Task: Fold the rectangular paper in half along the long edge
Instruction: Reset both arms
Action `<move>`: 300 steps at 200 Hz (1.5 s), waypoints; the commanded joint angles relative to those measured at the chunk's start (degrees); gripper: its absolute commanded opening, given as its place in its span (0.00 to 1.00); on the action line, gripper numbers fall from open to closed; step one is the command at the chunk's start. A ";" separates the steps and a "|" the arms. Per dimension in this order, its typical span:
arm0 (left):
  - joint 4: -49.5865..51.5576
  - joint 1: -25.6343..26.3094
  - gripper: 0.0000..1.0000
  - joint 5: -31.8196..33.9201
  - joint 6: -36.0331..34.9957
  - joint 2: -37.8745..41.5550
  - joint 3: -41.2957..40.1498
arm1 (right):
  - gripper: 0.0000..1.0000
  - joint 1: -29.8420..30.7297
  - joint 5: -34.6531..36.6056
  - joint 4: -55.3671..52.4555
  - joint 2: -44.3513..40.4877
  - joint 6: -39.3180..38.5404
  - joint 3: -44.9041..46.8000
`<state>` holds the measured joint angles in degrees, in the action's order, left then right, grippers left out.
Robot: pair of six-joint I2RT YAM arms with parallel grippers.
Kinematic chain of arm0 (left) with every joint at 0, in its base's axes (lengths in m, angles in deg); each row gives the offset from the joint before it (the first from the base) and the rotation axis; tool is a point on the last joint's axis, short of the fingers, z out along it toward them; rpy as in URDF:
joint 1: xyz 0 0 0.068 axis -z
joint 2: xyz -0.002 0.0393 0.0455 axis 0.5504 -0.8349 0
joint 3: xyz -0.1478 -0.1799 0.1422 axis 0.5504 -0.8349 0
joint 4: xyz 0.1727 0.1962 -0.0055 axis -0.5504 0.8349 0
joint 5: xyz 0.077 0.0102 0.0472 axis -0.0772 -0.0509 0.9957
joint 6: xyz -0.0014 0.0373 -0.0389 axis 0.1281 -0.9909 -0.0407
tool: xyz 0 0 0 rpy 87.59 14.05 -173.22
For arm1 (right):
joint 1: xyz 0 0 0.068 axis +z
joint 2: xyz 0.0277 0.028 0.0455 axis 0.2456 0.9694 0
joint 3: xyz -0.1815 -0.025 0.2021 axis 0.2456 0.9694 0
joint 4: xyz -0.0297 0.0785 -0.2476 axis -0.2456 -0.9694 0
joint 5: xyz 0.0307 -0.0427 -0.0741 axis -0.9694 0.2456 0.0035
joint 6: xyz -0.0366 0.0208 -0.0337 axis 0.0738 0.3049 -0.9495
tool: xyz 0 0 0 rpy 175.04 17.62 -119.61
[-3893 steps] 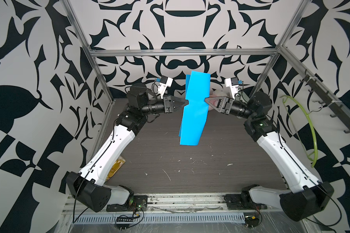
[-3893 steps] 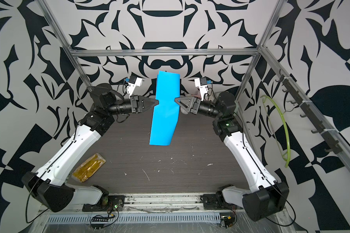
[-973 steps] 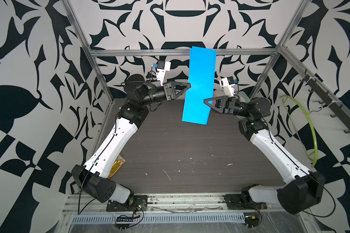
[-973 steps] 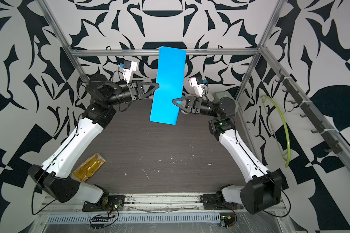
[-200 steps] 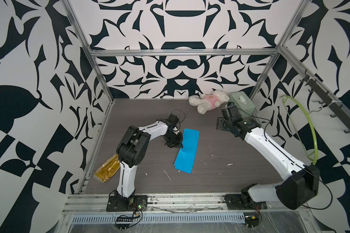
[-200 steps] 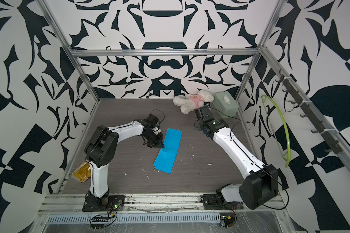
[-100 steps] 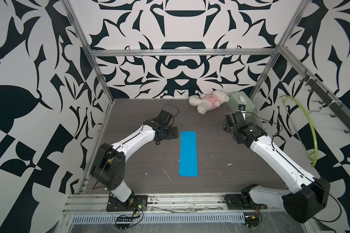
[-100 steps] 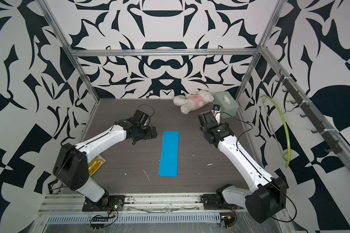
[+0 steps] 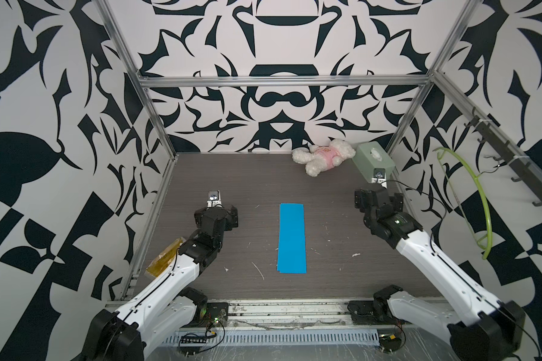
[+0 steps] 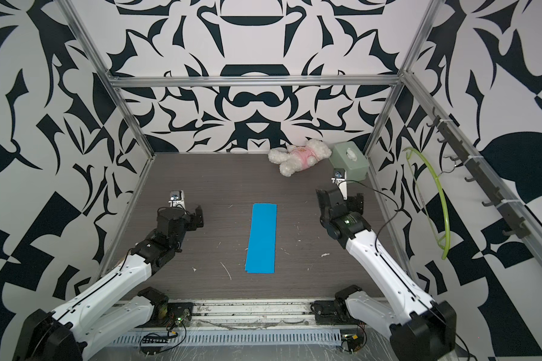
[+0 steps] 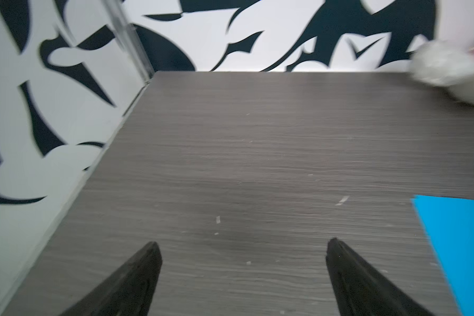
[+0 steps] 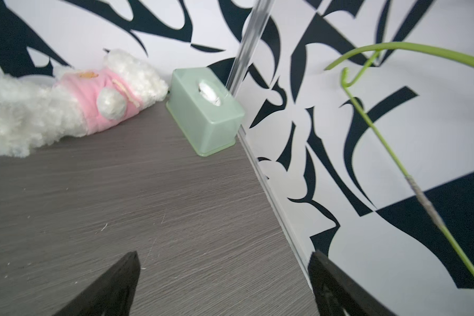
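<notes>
The paper is seen in both top views as a narrow blue strip lying flat at the middle of the table, with bare wood all round it and its long sides running away from the robot's base. From that narrow shape it is judged to be folded already, with a slight offset of the layers at the near end. The left gripper and the right gripper are both spread wide and empty, held over bare table well apart from the strip, one to each side. A bear and a tissue box are seen at the far right corner, away from the work. Small scraps are scattered on the wood. With nothing pressing on it, the crease may be sprung open if it was not flattened firmly. The thin sheet could also be skidded or lifted if it is brushed by a finger on a return pass.
</notes>
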<state>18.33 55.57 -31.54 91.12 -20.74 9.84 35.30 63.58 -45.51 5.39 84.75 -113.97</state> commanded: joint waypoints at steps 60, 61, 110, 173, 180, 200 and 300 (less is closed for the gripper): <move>-32.16 -13.72 0.99 -12.90 -9.34 -18.15 -7.34 | 0.99 -10.64 -10.28 20.62 2.25 -1.73 11.42; -32.88 -13.82 0.99 -13.39 -9.44 -18.62 -7.36 | 0.99 -10.80 -10.34 20.71 2.32 -1.54 11.63; -58.93 -17.81 0.99 -24.34 -10.42 -35.54 -10.62 | 0.99 -12.38 -21.37 45.04 4.40 -10.18 27.92; -58.25 -20.59 0.99 -27.42 -8.03 -35.32 -10.67 | 0.99 -14.40 -31.65 63.59 21.11 -11.32 29.82; -56.05 -20.68 0.99 -26.95 -7.67 -34.66 -10.08 | 0.99 -14.40 -32.15 66.40 24.58 -11.14 29.47; -57.40 -20.68 0.99 -26.68 -7.69 -35.60 -10.00 | 0.99 -15.78 -38.41 72.00 33.17 -11.84 28.43; -49.35 -20.68 0.99 -26.82 -7.51 -35.18 -6.13 | 0.99 -17.92 -40.51 69.53 33.48 -10.05 27.56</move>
<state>-34.74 35.11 -57.18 83.92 -56.70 1.49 17.55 23.82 21.79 39.97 74.15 -84.57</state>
